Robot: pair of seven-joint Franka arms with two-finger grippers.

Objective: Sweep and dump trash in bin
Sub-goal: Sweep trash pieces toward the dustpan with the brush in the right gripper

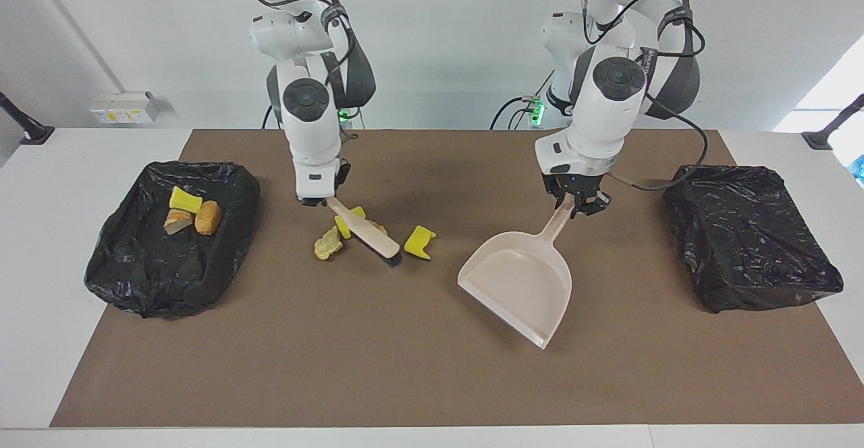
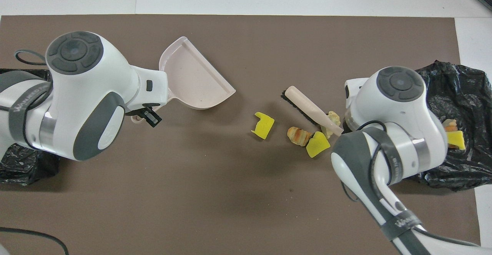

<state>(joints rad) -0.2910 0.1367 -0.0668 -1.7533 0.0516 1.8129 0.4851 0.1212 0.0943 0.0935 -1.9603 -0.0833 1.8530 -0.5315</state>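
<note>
Claws both clamped, our right claw (image 1: 317, 200) holding the beige plastic brush (image 1: 368, 235) and our left claw (image 1: 575, 204) the beige plastic dustpan (image 1: 520, 279), we judge the light, soft yellow-and-brown trash scraps (image 1: 418, 241) at frame centre-left better swept than pinched.

My right hand (image 1: 319, 201) hangs low on its arm, wrist nearly upright, fingers clamped tight on the handle it carries. My left hand (image 1: 576, 204) is higher, wrist tipped a little toward the left arm's end of the table (image 1: 432, 380), fingers closed around a handle too. Both forearms drop steeply from raised elbows, and the two hands are well apart.
</note>
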